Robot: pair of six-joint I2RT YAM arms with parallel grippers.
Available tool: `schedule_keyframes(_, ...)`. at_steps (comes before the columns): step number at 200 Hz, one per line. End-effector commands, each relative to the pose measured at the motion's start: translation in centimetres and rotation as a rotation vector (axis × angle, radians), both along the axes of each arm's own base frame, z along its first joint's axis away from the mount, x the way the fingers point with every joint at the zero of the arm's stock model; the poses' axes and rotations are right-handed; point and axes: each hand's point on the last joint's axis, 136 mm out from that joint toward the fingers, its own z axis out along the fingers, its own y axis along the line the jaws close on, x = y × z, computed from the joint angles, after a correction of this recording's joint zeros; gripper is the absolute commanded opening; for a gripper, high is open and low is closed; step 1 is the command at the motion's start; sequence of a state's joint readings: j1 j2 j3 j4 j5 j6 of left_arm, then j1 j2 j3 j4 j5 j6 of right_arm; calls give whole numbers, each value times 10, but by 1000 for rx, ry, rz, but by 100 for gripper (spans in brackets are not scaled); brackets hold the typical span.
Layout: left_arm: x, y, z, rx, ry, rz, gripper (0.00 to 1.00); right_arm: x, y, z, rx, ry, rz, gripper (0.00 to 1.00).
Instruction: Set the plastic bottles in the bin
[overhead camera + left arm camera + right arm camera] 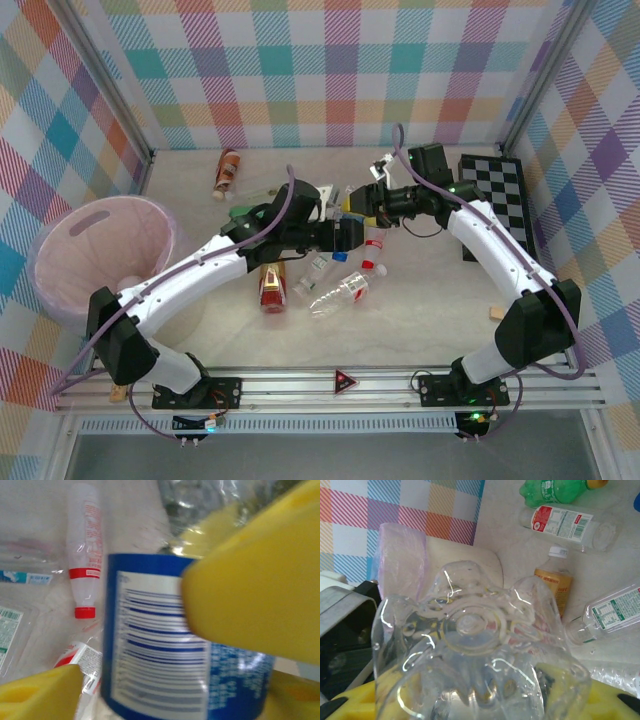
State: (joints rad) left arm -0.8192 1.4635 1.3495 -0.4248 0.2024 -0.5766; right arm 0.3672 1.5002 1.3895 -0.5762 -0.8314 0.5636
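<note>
My right gripper (358, 205) is shut on a clear plastic bottle (470, 645), whose base faces the right wrist camera between the yellow fingers (350, 705). My left gripper (345, 237) meets it mid-table, its jaws standing either side of the same bottle's blue-and-white label (150, 645), with a small gap at the lower-left finger (40, 692). Several more bottles lie on the table: a red-capped one (85, 560), a green one (555, 490), an orange-labelled one (554, 582) and a red-gold one (270, 285). The pink bin (150, 215) stands at the far left.
A black-and-white checkerboard (495, 200) lies at the right behind the right arm. Another brown-orange bottle (227, 172) rests near the back wall. A small wooden block (493, 313) sits front right. Checked walls close in the table on three sides.
</note>
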Motion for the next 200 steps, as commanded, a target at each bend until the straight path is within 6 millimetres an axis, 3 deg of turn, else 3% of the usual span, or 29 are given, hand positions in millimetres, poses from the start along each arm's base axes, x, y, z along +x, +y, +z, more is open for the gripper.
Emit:
schedule_keyframes(1,2,-9,16,-39,-30,-5,67,-3,6,13,47,-30,40,49)
schedule_keyframes(28,2,-9,17,-40,-31,3,53,0,7,10,48,-27,35,49)
schedule_keyframes(57,3,-6,17,-31,-36,15,49,4,6,7,34,-15,13,52)
schedule_keyframes(119,7,-2,11,2,-36,39,40,18,-11,19,43,-5,-65,83)
schedule_keyframes(167,11,9,13,47,-47,71,35,21,-57,33,2,-44,-195,86)
schedule_keyframes(200,19,40,42,88,-97,117,25,18,-87,30,-60,-78,-269,86)
